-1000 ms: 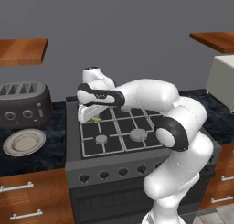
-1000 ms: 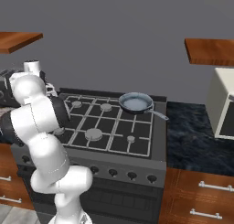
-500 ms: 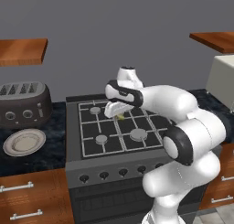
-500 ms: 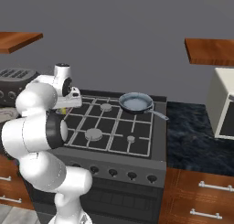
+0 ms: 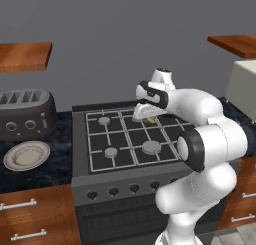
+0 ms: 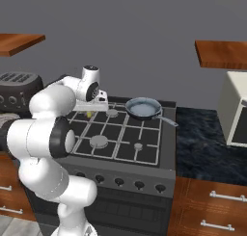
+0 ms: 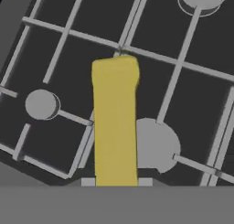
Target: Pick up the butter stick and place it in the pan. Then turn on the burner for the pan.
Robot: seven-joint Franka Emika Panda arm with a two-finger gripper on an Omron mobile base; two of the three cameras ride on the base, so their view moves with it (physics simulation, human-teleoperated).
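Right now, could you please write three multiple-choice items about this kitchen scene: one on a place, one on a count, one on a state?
1. Where is the pan?
A. on the stove's back right burner
B. on the plate
C. on a shelf

2. How many slots does the toaster have on top?
A. two
B. four
C. six

3. What is the state of the butter stick?
A. lying in the pan
B. lying on the plate
C. held in the gripper above the grate

Answers:
1 A, the right base view shows it there.
2 B, four slots show.
3 C, the hand view shows it between the fingertips.
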